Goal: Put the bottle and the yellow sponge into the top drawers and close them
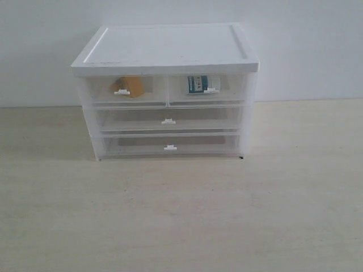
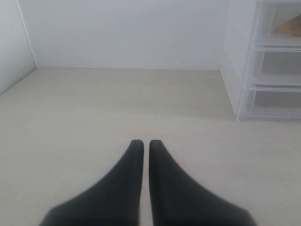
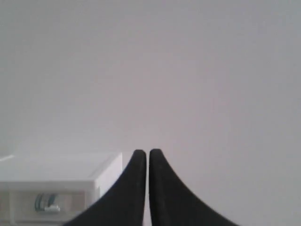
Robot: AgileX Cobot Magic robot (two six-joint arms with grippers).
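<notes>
Left gripper [image 2: 146, 143]: fingers pressed together, nothing between them, hanging low over the table [image 2: 94, 108] and well apart from the cabinet [image 1: 164, 48], off its left flank.

Left top drawer [image 1: 102, 93]: front appears flush with the frame; the yellow sponge [image 1: 131, 86] lies inside, behind the handle tab.

Right top drawer [image 1: 232, 90]: front likewise appears flush; the bottle [image 1: 198, 84] lies on its side within.

Right gripper [image 3: 147, 153]: fingers together, empty, raised to about the height of the cabinet's top, off to its right, facing the bare wall [image 3: 188, 70].

Risk assessment: both items appear stowed and both drawers shut, so little is left to fail. From the front, whether each drawer is fully seated cannot be confirmed. A small gap would leave the task incomplete. The cabinet looks light, so a careless sweep by either arm could nudge it or jar a drawer loose.

Arm pose: neither arm shows in the exterior view; both appear clear, left parked low, right still moving, high.
</notes>
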